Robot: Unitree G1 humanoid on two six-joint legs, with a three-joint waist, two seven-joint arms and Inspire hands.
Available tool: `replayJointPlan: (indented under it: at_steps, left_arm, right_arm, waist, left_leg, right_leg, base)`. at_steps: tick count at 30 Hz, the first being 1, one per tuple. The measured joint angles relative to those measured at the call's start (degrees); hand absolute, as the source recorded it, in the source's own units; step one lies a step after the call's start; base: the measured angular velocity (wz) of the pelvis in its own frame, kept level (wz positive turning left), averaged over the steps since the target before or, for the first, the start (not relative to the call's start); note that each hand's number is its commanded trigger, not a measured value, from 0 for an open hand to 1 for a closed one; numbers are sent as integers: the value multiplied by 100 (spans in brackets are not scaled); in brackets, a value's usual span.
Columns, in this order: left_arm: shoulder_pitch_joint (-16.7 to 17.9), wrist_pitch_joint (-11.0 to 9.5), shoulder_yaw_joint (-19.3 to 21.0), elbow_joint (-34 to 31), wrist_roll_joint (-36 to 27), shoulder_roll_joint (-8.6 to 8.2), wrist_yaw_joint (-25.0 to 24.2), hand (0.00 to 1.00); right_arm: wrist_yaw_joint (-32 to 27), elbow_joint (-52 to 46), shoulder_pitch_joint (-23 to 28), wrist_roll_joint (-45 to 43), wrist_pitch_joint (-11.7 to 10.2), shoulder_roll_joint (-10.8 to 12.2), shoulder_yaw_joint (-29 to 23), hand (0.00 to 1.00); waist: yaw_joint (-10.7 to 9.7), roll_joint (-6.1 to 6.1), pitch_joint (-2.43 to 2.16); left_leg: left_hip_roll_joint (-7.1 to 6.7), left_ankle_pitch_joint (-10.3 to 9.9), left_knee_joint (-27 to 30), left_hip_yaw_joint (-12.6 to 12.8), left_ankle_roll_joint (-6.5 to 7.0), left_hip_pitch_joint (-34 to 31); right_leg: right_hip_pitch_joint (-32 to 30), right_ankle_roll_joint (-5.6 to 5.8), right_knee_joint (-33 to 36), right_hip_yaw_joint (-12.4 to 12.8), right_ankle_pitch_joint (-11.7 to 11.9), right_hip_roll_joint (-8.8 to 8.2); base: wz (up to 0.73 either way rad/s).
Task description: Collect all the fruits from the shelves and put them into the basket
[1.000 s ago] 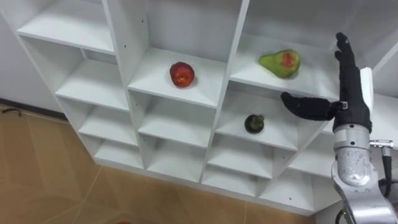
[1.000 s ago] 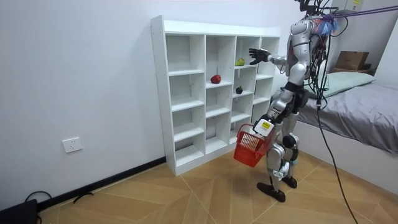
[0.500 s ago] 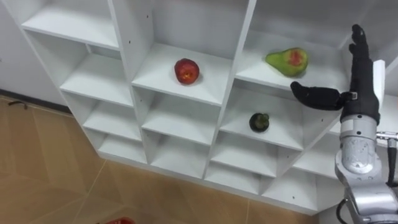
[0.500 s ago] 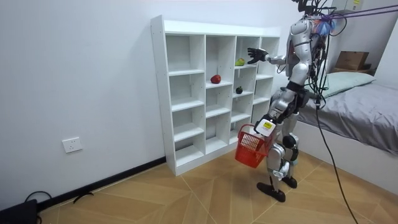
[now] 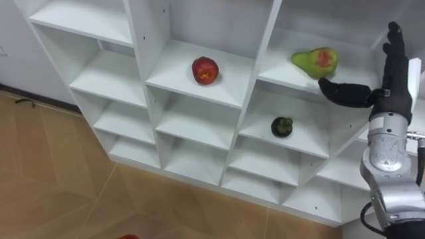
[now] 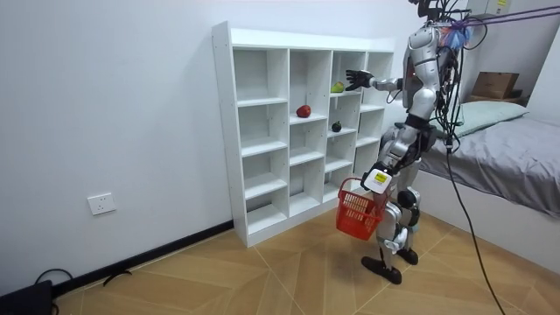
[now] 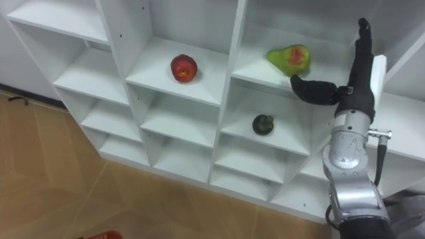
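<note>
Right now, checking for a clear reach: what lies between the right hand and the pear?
Only bare white shelf; in the left eye view the right hand, open, points its thumb at the pear.

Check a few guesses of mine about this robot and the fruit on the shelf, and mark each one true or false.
1. The right robot hand is open close to the pear, with nothing in it. True.
2. The apple and the pear share one compartment of the shelf. False: they lie in neighbouring compartments on the same level.
3. The dark fruit lies in the compartment right under the pear. True.
4. The red basket stands on the floor. False: it hangs from the left robot hand, above the floor.
</note>
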Motion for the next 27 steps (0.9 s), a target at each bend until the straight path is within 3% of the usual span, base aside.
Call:
replayJointPlan:
  at_steps: [12, 19, 27]
  left_arm:
    - [-14, 3, -39, 19, -3, 10, 24, 100]
    - [-62, -4, -272, 98, -57, 91, 29, 100]
    - [-129, 0, -384, 180, 1, 185, 28, 100]
  right_arm:
    - [28, 170, -332, -5, 9, -118, 12, 0]
    - [30, 724, -808, -26, 8, -127, 35, 0]
    - [88, 1414, -1196, -192, 1, -198, 208, 0]
  waist:
    - [16, -106, 43]
    - [22, -113, 48]
    - [25, -157, 89]
  left_leg:
    - [-32, 25, -4, -1, 19, -26]
    - [-33, 25, 10, -20, 19, -76]
    - [-39, 25, 47, -68, 20, -198]
  right_leg:
    - [-34, 17, 18, -5, -11, -33]
    - [-69, 16, 32, -31, -11, -29]
    - [-166, 15, 70, -127, -10, -29]
  base:
    - [0]
    - [1]
    - [2]
